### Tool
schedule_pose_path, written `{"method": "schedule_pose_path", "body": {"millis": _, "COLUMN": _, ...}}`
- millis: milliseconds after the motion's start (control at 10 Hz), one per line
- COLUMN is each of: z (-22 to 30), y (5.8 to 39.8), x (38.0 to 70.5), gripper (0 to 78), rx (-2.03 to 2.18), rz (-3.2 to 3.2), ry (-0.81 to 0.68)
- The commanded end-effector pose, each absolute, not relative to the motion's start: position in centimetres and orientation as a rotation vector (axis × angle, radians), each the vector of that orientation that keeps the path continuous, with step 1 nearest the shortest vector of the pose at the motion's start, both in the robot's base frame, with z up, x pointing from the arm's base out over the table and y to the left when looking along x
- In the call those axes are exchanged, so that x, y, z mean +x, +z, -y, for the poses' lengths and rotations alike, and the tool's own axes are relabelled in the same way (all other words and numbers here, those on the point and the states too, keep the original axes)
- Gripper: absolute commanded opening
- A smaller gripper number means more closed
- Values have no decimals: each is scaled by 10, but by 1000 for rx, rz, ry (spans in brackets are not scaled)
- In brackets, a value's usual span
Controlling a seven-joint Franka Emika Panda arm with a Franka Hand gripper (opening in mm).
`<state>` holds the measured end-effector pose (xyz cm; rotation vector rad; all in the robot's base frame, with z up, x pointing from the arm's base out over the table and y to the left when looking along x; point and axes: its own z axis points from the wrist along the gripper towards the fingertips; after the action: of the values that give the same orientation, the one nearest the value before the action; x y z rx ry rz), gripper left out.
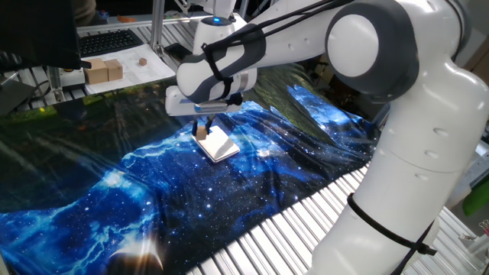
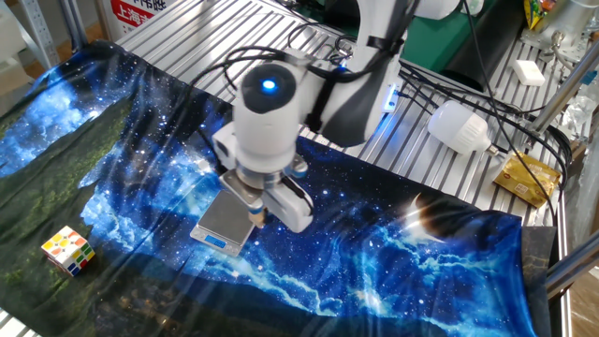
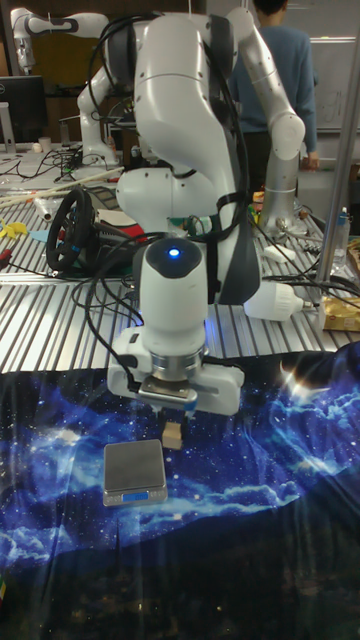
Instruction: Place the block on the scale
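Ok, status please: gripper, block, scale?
Gripper shut on block, held in the air. At edge of scale, not yet down. Nothing in the way.

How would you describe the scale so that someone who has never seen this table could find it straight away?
Start at the blue starry cloth over the table, then look below the robot's gripper. The scale is the flat square plate lying there, the only such slab, unlike the multicoloured cube near the cloth's corner.
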<state>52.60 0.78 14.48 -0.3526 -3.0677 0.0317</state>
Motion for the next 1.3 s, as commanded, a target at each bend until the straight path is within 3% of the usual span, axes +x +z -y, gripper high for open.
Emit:
{"method": "schedule_pose_path", "body": {"millis": 100, "z": 11, "y": 142, "x": 534, "gripper": 12, "rx": -251, "rz": 3082, "ry": 43}}
{"method": "schedule_pose_path", "body": {"millis": 1300, "z": 50, "y": 128, "x": 546, "gripper": 12, "rx": 24, "rz": 3099, "ry": 56}}
